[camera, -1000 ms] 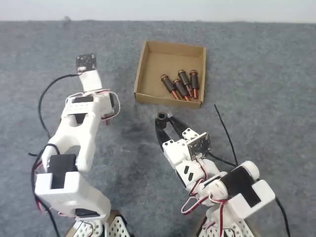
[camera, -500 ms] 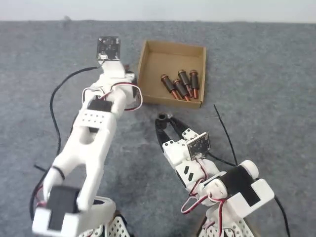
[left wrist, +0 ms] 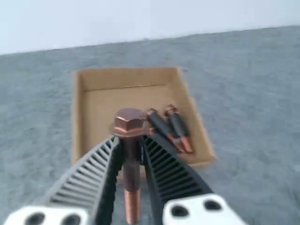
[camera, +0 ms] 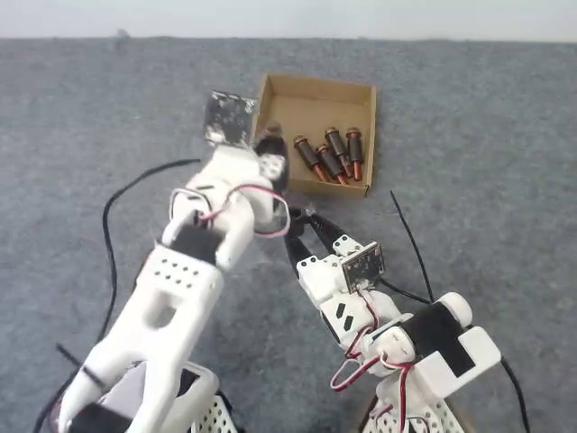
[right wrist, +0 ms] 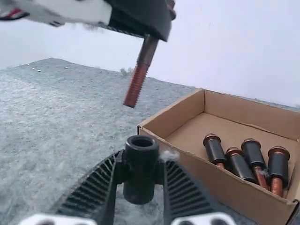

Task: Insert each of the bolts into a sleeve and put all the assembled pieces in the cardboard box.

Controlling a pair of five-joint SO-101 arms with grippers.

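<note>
Right wrist view showed my right gripper (right wrist: pixel 140 174) clamped on the upright black cylindrical sleeve (right wrist: pixel 140 146), and my left gripper (left wrist: pixel 130 149) pinching the copper-coloured hex-head bolt (left wrist: pixel 127 125) above and just aside of its bore, so I judged centring the tip before lowering mattered most.

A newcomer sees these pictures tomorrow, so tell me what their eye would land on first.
First, the copper bolt clamped in the left fingers, hanging tilted in the air above the black sleeve that the right fingers hold upright, the two not yet touching. Next, the cardboard box just beyond them, with four assembled pieces lying side by side in it.
</note>
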